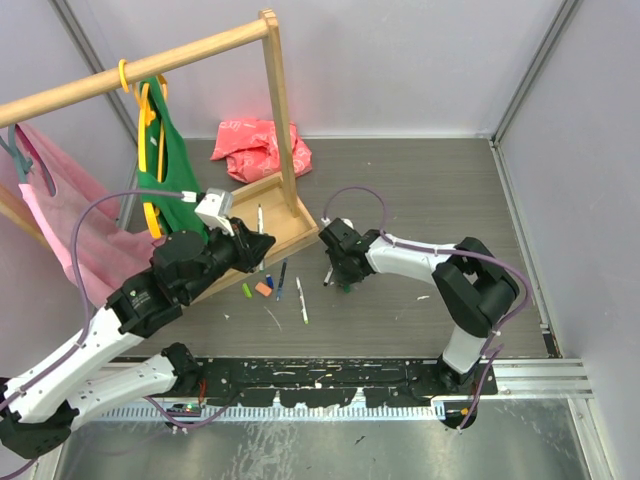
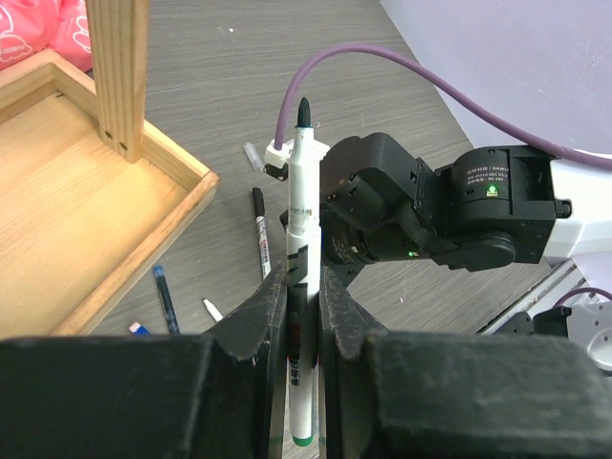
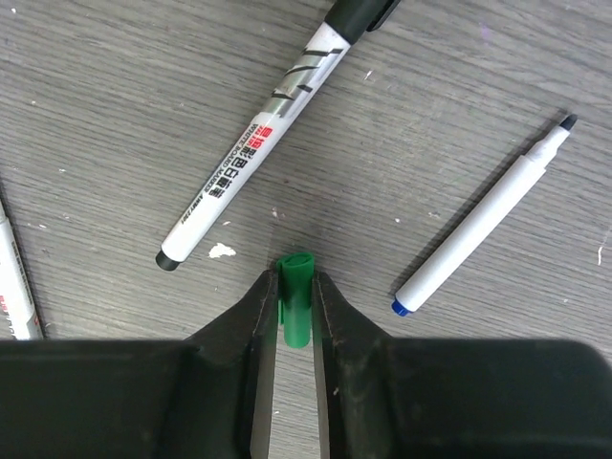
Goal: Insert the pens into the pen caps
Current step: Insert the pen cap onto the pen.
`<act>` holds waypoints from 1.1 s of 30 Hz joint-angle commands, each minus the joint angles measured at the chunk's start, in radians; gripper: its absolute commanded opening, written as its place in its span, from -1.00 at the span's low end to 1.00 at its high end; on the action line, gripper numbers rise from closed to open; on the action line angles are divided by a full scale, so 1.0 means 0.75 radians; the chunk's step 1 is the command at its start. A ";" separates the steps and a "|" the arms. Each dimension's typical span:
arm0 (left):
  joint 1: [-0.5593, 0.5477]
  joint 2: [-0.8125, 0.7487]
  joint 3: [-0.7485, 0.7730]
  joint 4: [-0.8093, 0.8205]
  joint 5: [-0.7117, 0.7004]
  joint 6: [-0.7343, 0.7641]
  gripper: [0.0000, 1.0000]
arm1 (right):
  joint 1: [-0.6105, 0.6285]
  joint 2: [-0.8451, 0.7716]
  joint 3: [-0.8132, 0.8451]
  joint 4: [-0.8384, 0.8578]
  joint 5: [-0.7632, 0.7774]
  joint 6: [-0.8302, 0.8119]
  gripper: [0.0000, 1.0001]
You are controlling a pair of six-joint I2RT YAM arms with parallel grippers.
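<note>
Green short plastic cap [image 3: 296, 316] sitting clamped in right gripper [image 3: 295, 287], lower centre; left gripper [image 2: 304, 292] clamping white green-ended marker pen [image 2: 302, 191] upright, frame centre. Risk: tip arriving off-axis, pushing shallow-held cap out.

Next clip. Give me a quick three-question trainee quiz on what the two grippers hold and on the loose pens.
1. Multiple choice: the right gripper is shut on A) a green cap, B) an orange cap, C) nothing.
2. True or false: the left gripper is open and holds nothing.
3. Short answer: in the right wrist view, what colour is the near end of the thin white pen lying right of the green cap?

Key: 1. A. 2. False: it is shut on a white pen. 3. Blue.
</note>
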 commanded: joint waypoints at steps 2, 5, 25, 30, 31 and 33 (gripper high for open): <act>0.005 0.014 0.038 0.050 -0.015 0.015 -1.00 | -0.031 -0.033 -0.053 -0.015 0.034 -0.035 -1.00; 0.006 0.021 0.048 0.037 -0.027 0.015 -1.00 | -0.039 -0.146 -0.061 0.002 0.039 -0.041 -1.00; 0.007 -0.028 0.005 0.149 0.069 0.032 -1.00 | -0.125 -0.857 0.069 0.416 0.107 0.031 -1.00; 0.006 -0.011 0.024 0.136 0.110 0.045 -1.00 | -0.126 -0.951 0.066 0.544 0.138 0.058 -1.00; 0.007 -0.008 0.027 0.142 0.126 0.051 -1.00 | -0.127 -0.977 0.053 0.583 0.130 0.070 -1.00; 0.006 0.003 0.036 0.151 0.157 0.062 -1.00 | -0.127 -1.035 0.020 0.661 0.108 0.085 -1.00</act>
